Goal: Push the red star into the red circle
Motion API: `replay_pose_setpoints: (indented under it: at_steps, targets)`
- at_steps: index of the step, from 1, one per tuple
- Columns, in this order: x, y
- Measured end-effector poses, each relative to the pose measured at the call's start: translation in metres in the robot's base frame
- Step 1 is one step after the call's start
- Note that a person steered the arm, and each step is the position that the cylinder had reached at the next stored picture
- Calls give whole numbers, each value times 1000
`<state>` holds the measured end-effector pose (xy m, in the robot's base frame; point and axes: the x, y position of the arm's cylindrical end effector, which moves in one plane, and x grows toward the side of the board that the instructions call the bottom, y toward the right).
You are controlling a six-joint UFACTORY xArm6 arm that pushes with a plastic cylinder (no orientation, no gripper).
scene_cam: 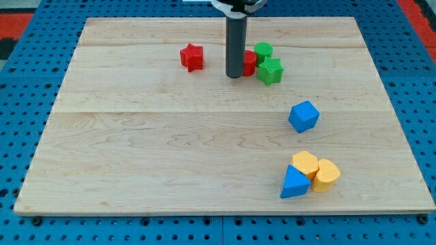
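The wooden board [136,156] lies on a blue perforated base [20,82], its grain running left to right.

The arm carries no pincer, so no jaw state applies. It ends in a straight dark rod [237,41] that enters from the far edge and stands upright. The rod's lower end, the tip [235,75], rests on the board in the far middle area.

The red star [192,57] sits on the far part of the board, to the left of the tip and clearly apart from it. Bare wood shows between the two.

The red circle [249,62] lies just to the right of the rod. The rod covers its left portion, so only the right part is visible. Whether the tip touches it cannot be determined from this view.

A green cylinder-shaped block [263,50] sits just beyond the red circle, on its far right side. A green star [270,71] sits on the near right side of the red circle. All three appear packed together in one cluster.

A blue cube-like block [304,116] stands alone on the right of the board, nearer than the cluster and well apart from it.

At the near right corner area, three blocks are grouped in contact: a yellow block [305,164] with angled faces, a yellow rounded block [326,175] to its right, and a blue triangular block [294,183] at the near left of the group.
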<state>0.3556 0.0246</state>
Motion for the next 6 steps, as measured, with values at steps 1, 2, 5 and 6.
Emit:
replay_pose_setpoints:
  at_steps: [1,2,5,6]
  targets:
    - [1,-95]
    - [-22,-170]
    - [-15,-57]
    - [14,-67]
